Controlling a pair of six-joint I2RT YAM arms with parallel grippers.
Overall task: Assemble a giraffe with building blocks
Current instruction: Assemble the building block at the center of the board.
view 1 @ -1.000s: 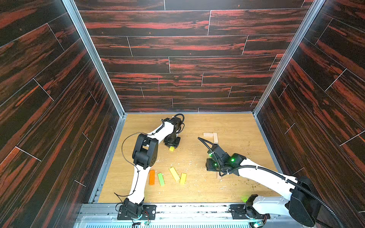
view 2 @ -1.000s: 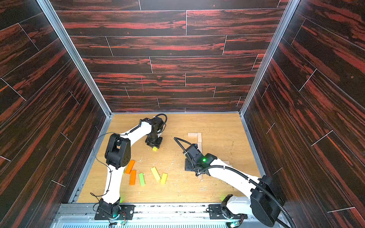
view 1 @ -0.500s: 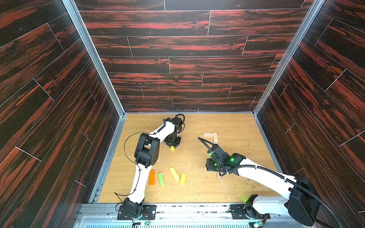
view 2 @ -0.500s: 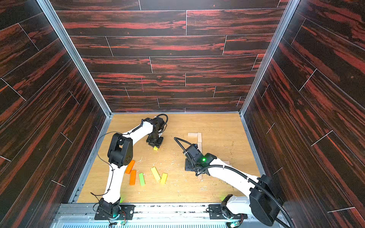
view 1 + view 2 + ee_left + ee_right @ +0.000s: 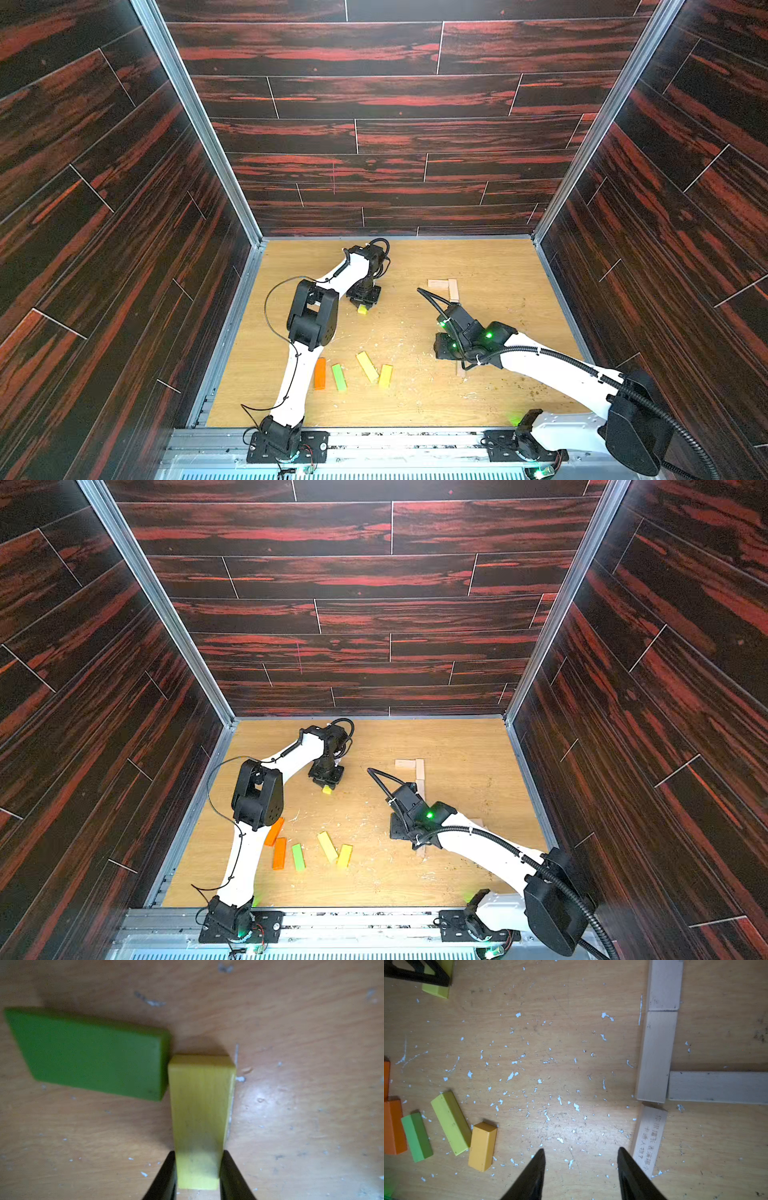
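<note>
My left gripper (image 5: 198, 1154) is shut on the end of a yellow building block (image 5: 199, 1095), which lies low over the table at the back left (image 5: 363, 309). A green block (image 5: 93, 1053) lies flat with its end against the yellow one. Over the middle right, my right gripper (image 5: 581, 1151) hangs open above bare table, with nothing between its fingers. A pale printed block (image 5: 649, 1140) lies just beside one fingertip. Three more pale blocks (image 5: 656, 1055) form a line and a side branch past it, seen at the back right in both top views (image 5: 454, 289).
Loose blocks lie in a row at the front left: orange (image 5: 319, 373), green (image 5: 338, 377), yellow-green (image 5: 367, 366) and yellow (image 5: 385, 376). A second orange block (image 5: 274, 831) shows beside the left arm. White chips litter the wooden table (image 5: 498, 266). Dark walls enclose three sides.
The left gripper's jaws have closed in on the yellow block, and the left arm has shifted slightly. The right arm has not moved.
</note>
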